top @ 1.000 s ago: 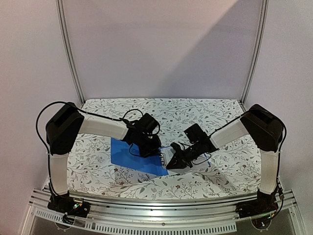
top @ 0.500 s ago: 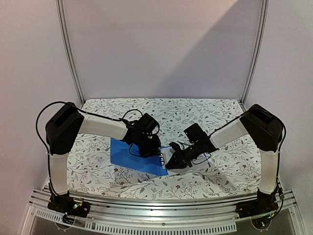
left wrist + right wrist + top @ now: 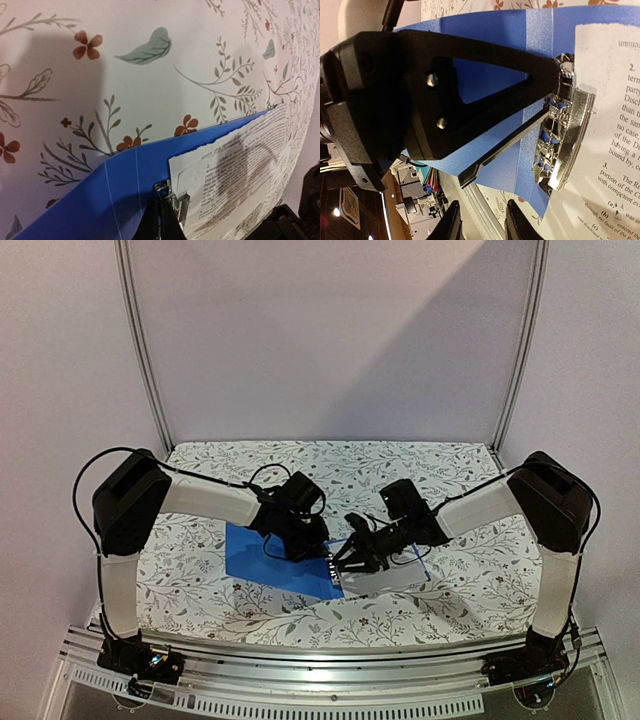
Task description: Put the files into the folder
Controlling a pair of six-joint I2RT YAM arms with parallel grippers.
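Right arm has lifted and pulled back toward 12 o'clock since a second ago. Its right gripper (image 3: 480, 222) has let go, and more white sheet shows under it now.

Right gripper: fingers apart, nothing between them, hovering just above the spine area. Left gripper (image 3: 162, 221) sits at its 9 o'clock with fingers together and tips on the metal clip (image 3: 565, 135). Can't tell whether it's pinching the clip's lever or just pressing on it.

The paper (image 3: 392, 576) lies flat on the right half of the open folder (image 3: 258, 558), from the clip toward 3 o'clock. Its left edge sits at the clip plate and looks partly tucked under it. A blue rim shows past the sheet's 12 o'clock edge, which is ragged. The left cover spreads toward 9 o'clock on the floral tablecloth (image 3: 300, 462).

My read: the sheet is placed, this is the release, and clamping and closing are still to do.

To do it well:
- Take the right gripper straight up, no sideways drag, since thin paper will slide.
- Hold the left gripper steady on the clip until the sheet edge is fully under.
- Check the sheet is square to the spine before the clip comes down.
- Risk: the left tips slip off the clip and the sheet skews.
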